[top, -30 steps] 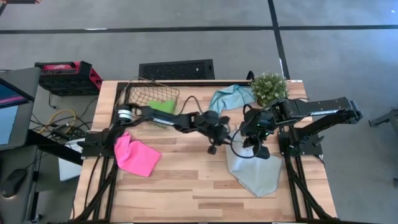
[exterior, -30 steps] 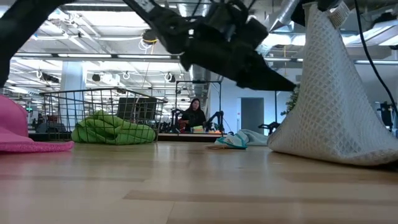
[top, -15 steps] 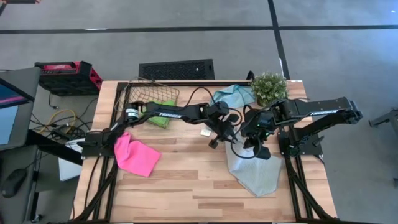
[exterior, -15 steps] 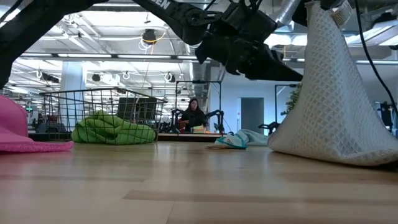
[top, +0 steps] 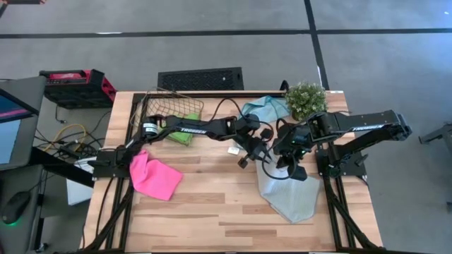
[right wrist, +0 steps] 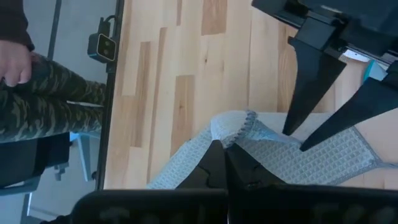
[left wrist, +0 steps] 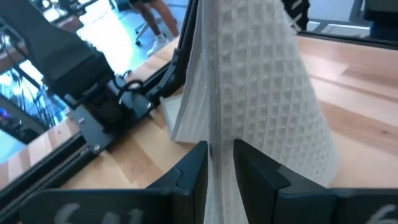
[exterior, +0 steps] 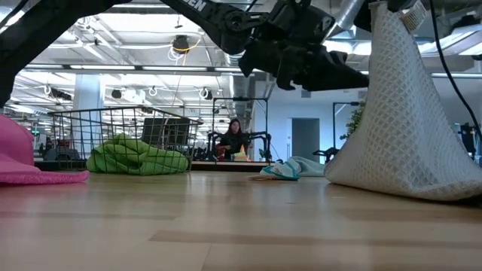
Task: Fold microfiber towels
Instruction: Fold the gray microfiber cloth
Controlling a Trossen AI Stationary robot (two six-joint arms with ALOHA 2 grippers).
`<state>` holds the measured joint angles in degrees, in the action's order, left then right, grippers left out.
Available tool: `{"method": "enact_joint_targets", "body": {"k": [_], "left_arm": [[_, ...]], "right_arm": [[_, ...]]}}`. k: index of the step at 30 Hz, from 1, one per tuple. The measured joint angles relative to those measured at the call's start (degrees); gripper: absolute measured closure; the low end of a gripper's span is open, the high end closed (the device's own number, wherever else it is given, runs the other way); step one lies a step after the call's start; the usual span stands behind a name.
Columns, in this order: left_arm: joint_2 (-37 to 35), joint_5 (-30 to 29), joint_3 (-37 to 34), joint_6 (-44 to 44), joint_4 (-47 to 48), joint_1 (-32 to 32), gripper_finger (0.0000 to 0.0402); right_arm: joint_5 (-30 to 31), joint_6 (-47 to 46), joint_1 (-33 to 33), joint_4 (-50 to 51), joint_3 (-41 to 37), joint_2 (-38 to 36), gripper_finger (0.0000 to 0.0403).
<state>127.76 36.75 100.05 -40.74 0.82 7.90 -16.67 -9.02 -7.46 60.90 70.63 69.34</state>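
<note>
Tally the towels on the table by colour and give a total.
Pink towel: 1
Green towel, in the wire basket: 1
Teal towel, beside the potted plant: 1
Grey towel, lifted at one corner by the right gripper: 1
Total: 4 towels

A big open robotics lab or industrial office is showing here: exposed ducts and strip lights [exterior: 113,69] are running overhead, a person [exterior: 234,140] is sitting at a far bench, and a wooden table [top: 205,204] is standing on grey floor beside a monitor [top: 13,120] and loose cables [top: 67,137].
</note>
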Motion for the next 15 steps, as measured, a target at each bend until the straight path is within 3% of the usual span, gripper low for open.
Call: {"method": "enact_joint_targets", "body": {"k": [9,15], "left_arm": [[0.00,7.51,0.00,-0.16,-0.10,0.05,0.0331],[0.00,8.20,0.00,-2.01,5.85,-0.48,0.0331]], "right_arm": [[0.00,-1.49,0.08,-0.02,0.00,0.00,0.0401],[0.00,-1.53,0.08,-0.02,-0.01,0.00,0.0401]]}}
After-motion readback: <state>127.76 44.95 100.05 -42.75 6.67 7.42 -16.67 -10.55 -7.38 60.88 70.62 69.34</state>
